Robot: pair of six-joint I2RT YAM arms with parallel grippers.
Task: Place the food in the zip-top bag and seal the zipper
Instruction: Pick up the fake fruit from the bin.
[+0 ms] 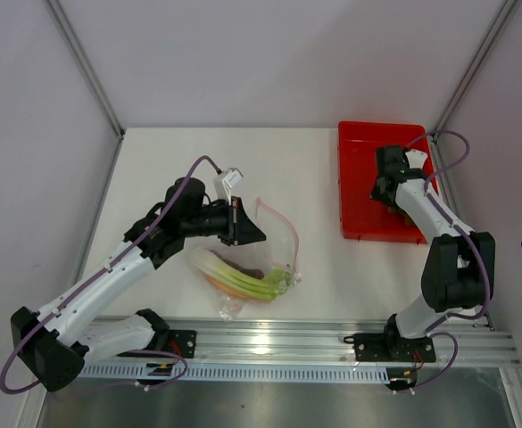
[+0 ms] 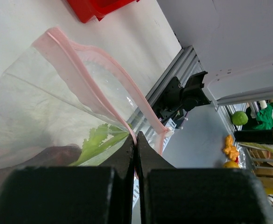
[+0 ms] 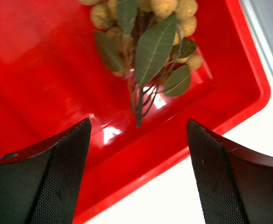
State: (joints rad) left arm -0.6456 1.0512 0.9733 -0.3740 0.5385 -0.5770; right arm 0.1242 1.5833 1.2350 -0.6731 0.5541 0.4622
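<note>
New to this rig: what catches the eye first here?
The bright red plastic tray at far right, where the open right gripper hangs over a leafy bunch of small tan-brown longans. Left of it, the left gripper pinches the pink-red zipper edge of a clear plastic zip-top bag holding a long white-and-green stalk.

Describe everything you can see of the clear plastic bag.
The bag is clear, thin, soft-looking plastic with a pink strip along its mouth, which gapes open. It lies crumpled on the white table in front of the left arm. The left gripper is shut on one lip of the strip and seems to hold that side up. Inside lie a green-and-white stalk and a dark red piece.
</note>
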